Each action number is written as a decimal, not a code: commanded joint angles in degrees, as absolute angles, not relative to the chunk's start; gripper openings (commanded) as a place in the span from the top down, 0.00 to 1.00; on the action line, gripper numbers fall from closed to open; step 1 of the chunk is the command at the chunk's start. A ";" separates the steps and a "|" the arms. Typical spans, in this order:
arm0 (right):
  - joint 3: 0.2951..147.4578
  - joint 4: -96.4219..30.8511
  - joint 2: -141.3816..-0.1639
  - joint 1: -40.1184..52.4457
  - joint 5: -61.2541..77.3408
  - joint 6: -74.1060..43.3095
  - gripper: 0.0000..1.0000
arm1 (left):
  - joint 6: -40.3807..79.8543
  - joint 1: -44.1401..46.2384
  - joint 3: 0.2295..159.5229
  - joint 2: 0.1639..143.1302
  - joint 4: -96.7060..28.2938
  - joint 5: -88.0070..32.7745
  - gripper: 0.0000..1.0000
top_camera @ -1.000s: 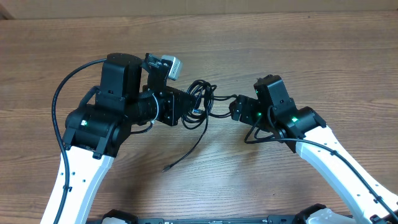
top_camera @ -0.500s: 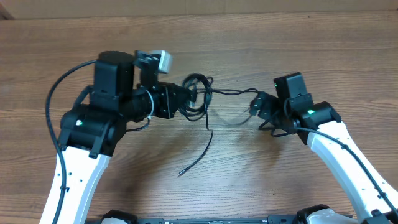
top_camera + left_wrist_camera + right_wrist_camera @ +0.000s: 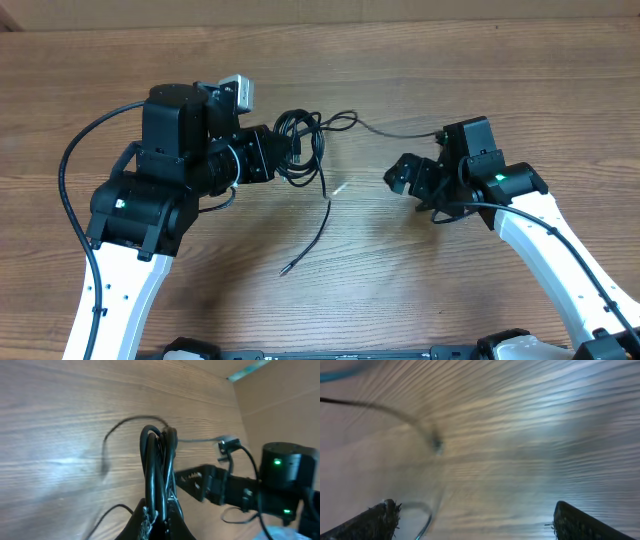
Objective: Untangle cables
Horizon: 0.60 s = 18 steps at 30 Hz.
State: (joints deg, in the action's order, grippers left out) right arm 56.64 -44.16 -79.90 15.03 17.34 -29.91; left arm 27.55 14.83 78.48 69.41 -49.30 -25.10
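Nearest: a loose tail (image 3: 305,240) trails toward the front desk (image 3: 400,300) edge, its end lying free. Mid-desk: left tool (image 3: 288,152) clenched on the cables (image 3: 305,140), the bundle looped out past its tip. The right tool (image 3: 398,178) is released, fingers (image 3: 380,520) wide, nothing between. Farther: one thin strand (image 3: 395,130) runs left-right from the bundle, just beyond the right tool, so the right arm is nearer. Likely the next grab.

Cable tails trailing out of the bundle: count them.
2. One tail runs from the bundle toward the near edge; a second tail stretches right toward the right arm. Others may be hidden in the bundle.
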 commanded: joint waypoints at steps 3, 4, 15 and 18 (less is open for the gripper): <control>56.31 -43.88 -76.18 15.05 37.63 -15.51 0.04 | 9.47 14.26 80.40 68.18 -50.81 -23.49 0.96; 56.31 -43.90 -75.64 15.05 42.26 -12.60 0.05 | 6.63 14.26 80.40 68.18 -51.33 -23.79 0.96; 56.31 -43.68 -74.81 23.27 55.24 10.50 0.20 | -7.20 14.26 80.40 68.18 -49.82 -33.80 0.96; 56.31 -43.13 -74.81 26.61 48.99 10.96 0.16 | -2.22 14.17 80.42 68.18 -49.30 -33.71 0.96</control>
State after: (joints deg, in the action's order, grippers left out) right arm 56.62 -43.70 -75.64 24.23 51.92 5.82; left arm -3.60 14.57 78.50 69.43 -50.09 -30.96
